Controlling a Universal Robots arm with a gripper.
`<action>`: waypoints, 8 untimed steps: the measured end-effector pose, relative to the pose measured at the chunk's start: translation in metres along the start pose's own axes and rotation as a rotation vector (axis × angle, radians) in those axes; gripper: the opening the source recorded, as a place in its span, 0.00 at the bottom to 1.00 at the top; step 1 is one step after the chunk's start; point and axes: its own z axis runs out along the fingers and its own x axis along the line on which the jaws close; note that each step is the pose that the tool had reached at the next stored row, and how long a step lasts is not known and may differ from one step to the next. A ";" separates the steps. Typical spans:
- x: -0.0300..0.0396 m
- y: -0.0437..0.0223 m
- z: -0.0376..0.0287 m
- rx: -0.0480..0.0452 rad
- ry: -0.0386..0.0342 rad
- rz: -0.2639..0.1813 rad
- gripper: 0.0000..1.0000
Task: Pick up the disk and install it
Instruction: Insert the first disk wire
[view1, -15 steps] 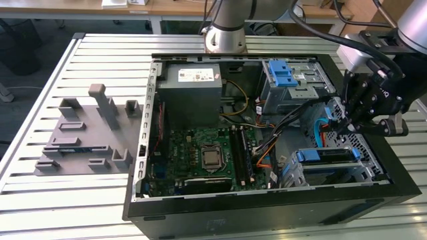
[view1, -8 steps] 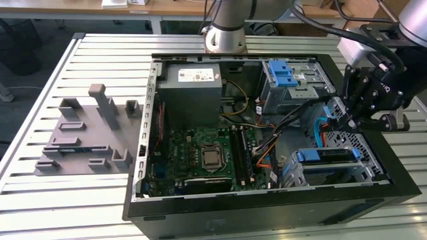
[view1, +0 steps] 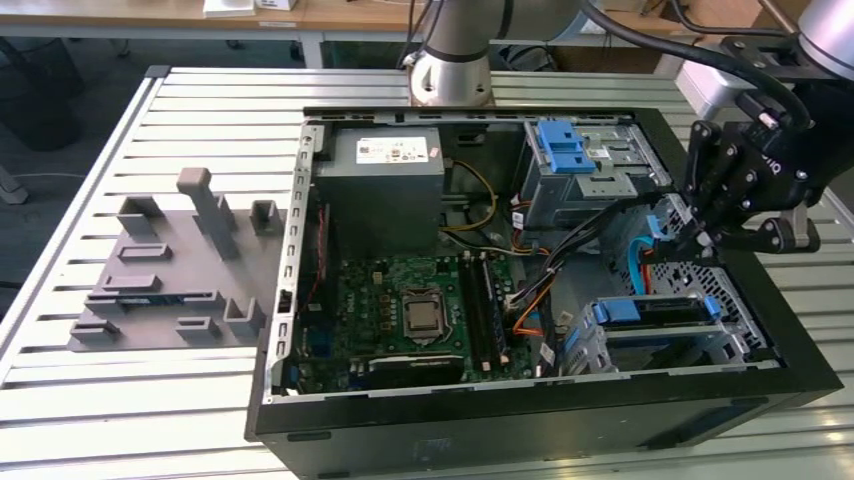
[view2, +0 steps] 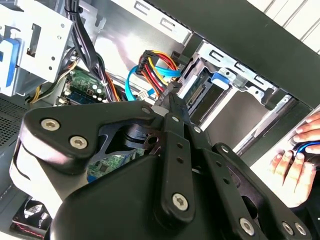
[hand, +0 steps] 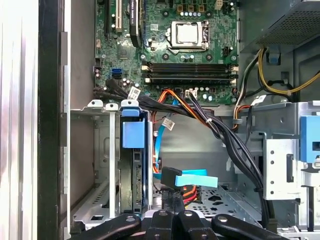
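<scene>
Disk (hand: 131, 165) seated in drive cage, just beside hand (hand: 172, 207).

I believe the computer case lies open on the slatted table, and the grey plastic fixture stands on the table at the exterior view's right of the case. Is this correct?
Not quite. The computer case does lie open on the slatted table, but the grey plastic fixture stands at the exterior view's left of the case, not its right. The exterior view shows this; at its right is the gripper, over the case's edge.
</scene>
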 end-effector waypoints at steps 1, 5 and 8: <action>-0.0007 0.0000 0.0000 0.0000 -0.0001 0.000 0.11; -0.0026 -0.0002 0.0001 0.0016 -0.0002 0.006 0.11; -0.0027 -0.0001 0.0002 0.0044 -0.0003 0.007 0.11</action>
